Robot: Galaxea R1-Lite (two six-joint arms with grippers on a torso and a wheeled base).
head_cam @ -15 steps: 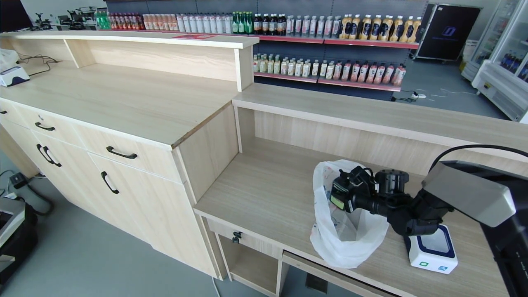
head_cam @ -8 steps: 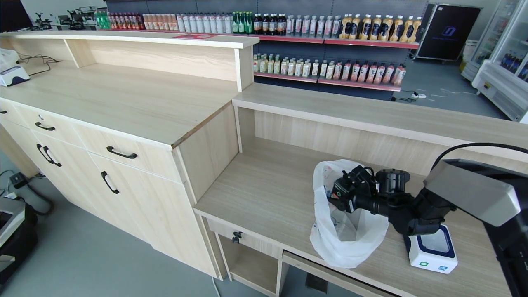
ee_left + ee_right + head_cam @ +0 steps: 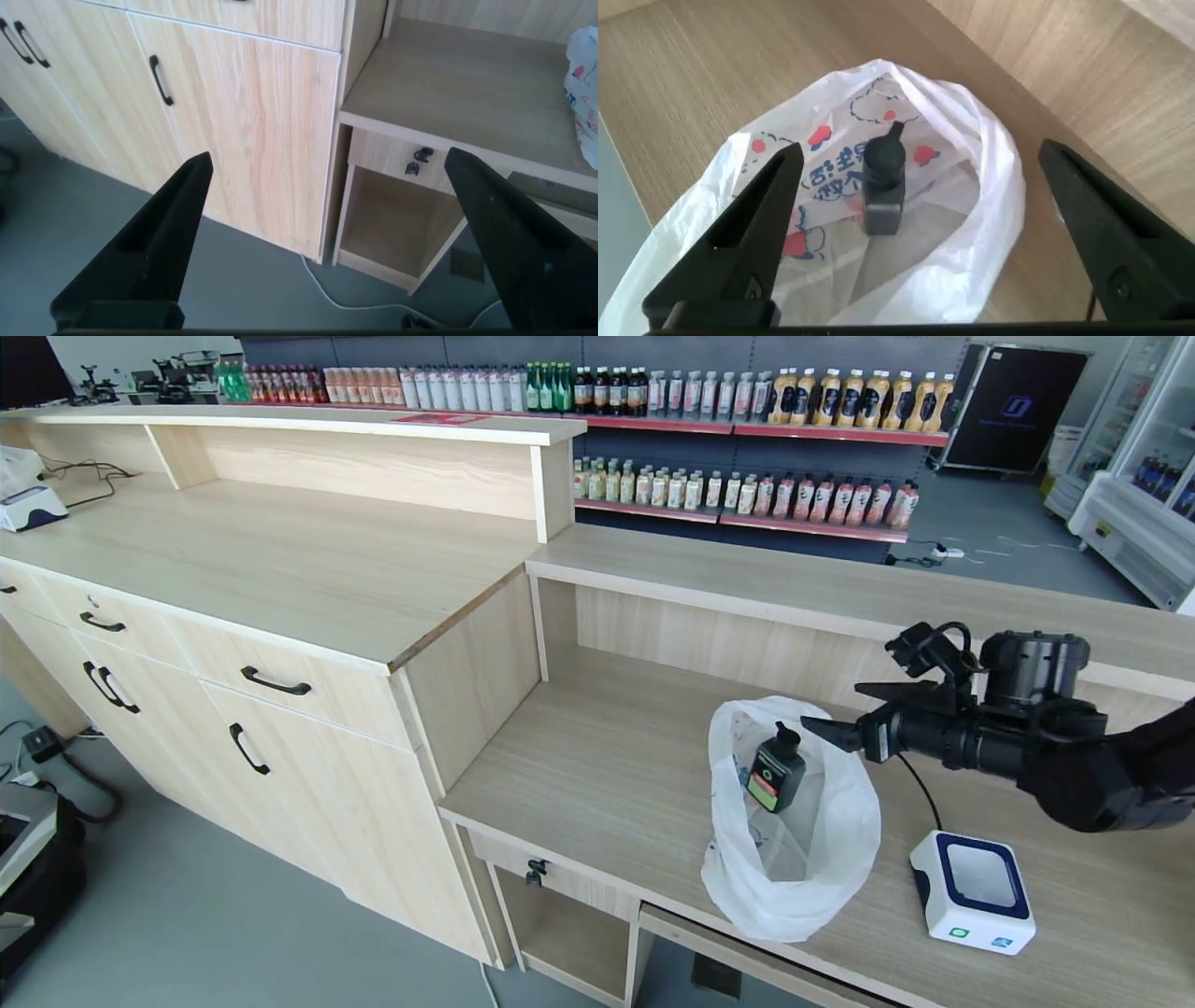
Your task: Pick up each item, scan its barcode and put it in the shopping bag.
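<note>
The left gripper [image 3: 329,157] hangs spread wide before the cupboard [image 3: 262,121] front. At the worktop's [image 3: 607,775] front edge sit the scanner [image 3: 974,891] and, beside it, the shopping bag [image 3: 794,896], a black pump bottle [image 3: 775,773] inside. Beyond, the right gripper [image 3: 833,706] hovers, fingers apart, empty.

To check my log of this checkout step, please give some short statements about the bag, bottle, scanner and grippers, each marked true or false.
1. The dark bottle is inside the shopping bag. True.
2. The right gripper holds the bottle. False: its jaws are open, clear of the bottle.
3. The scanner lies inside the bag. False: it sits on the counter beside the bag.
4. The left gripper has its jaws open. True.
</note>
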